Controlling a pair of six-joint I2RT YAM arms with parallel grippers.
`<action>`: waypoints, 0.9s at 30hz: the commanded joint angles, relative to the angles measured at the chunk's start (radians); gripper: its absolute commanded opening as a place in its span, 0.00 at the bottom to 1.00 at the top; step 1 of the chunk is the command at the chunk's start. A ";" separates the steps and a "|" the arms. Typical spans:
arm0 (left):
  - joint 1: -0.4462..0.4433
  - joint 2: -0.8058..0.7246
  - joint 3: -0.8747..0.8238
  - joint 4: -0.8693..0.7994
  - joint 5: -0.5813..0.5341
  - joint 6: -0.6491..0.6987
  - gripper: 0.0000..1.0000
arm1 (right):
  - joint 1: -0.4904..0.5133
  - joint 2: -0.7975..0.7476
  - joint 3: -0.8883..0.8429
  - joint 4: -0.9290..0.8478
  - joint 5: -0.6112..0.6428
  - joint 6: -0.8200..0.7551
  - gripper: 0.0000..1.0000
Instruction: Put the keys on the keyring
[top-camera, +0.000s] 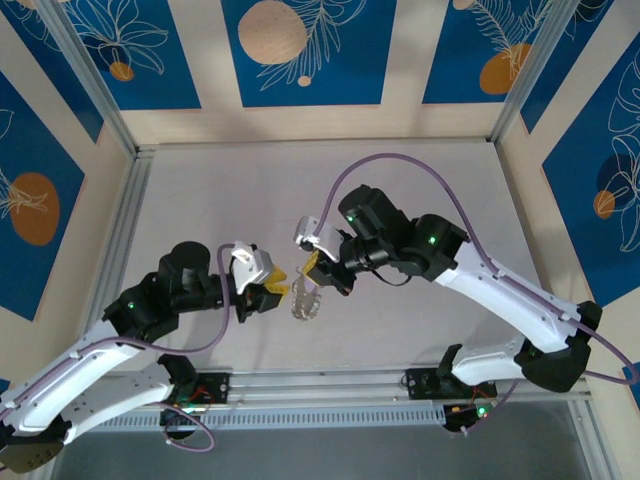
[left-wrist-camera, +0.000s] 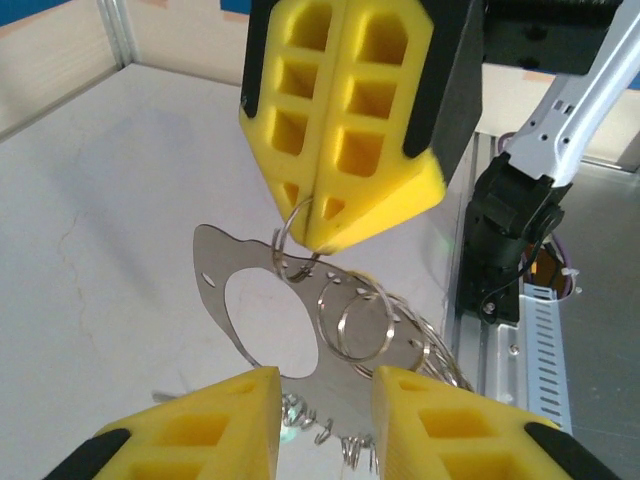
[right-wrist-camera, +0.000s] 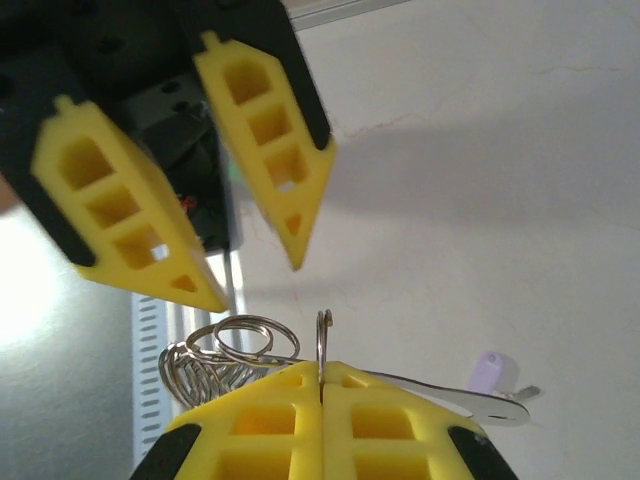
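The keyring (left-wrist-camera: 222, 290) is a flat silvery loop with one big hole and small holes along its rim, hanging above the table (top-camera: 305, 302). The keys are small silvery split rings (left-wrist-camera: 362, 318) strung through that rim. My right gripper (right-wrist-camera: 322, 372) is shut on one of them, a small upright split ring (right-wrist-camera: 323, 335), and the keyring hangs from it. The same grip shows from the left wrist at the right gripper (left-wrist-camera: 315, 230). My left gripper (left-wrist-camera: 325, 382) is open, its fingers short of the keyring. A lilac piece (right-wrist-camera: 490, 372) lies on the table below the keyring.
The two grippers (top-camera: 275, 287) (top-camera: 318, 268) face each other over the pale table's near middle. An aluminium rail (top-camera: 330, 385) with both arm bases runs along the near edge. Frame posts and patterned walls enclose the table.
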 joint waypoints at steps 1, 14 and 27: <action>0.017 -0.038 0.000 0.073 0.070 -0.019 0.29 | 0.016 0.015 0.081 -0.119 -0.099 -0.021 0.00; 0.048 -0.087 -0.008 0.069 0.016 -0.055 0.29 | 0.007 0.224 0.323 -0.428 -0.009 -0.012 0.00; 0.049 -0.160 -0.087 0.101 -0.124 -0.085 0.29 | -0.020 0.485 0.456 -0.657 0.302 0.147 0.00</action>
